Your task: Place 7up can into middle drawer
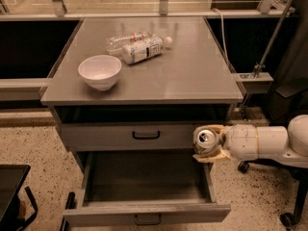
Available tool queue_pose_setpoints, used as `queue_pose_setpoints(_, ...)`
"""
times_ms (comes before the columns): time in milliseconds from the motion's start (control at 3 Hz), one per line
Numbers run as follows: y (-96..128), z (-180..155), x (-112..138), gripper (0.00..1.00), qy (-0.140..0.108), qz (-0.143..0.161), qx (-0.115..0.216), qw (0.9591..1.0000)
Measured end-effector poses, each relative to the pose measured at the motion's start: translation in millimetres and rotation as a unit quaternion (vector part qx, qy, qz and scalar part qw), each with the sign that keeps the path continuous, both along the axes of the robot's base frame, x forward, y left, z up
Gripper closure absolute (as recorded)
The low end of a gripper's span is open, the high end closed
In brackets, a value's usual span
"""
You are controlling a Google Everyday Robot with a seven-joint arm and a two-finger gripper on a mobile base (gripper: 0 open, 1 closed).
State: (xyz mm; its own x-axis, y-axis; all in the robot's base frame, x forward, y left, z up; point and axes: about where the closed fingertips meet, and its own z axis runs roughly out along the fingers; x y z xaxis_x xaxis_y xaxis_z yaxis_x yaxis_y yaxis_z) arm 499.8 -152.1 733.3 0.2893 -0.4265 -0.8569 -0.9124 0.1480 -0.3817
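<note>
The 7up can [206,139], silver top with pull tab facing the camera, is held in my gripper [211,142], which is shut on it. The white arm [269,142] reaches in from the right. The can hangs above the right rear corner of the open middle drawer [144,211], just in front of the shut grey drawer front [130,136] above it. The open drawer is pulled out toward the camera and its inside looks empty. Its black loop handle [147,220] shows at the bottom edge.
On the grey cabinet top [192,76] stand a white bowl [99,71] and two clear plastic bottles [137,45] lying on their sides. A dark object [12,191] is at the lower left on the speckled floor. A metal pole [272,32] stands at the right.
</note>
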Motion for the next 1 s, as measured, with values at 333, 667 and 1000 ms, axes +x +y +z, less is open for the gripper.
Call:
queue_pose_setpoints(333,2,-19,-5,1.0,0.015,0.01,0.011,0.9998)
queue_pose_setpoints(667,13,-64,-22,1.0,0.034,0.012,0.047,0.9982)
queue_pose_setpoints(1000,39,-110,-41,1.0,0.038,0.005,0.078,0.9962)
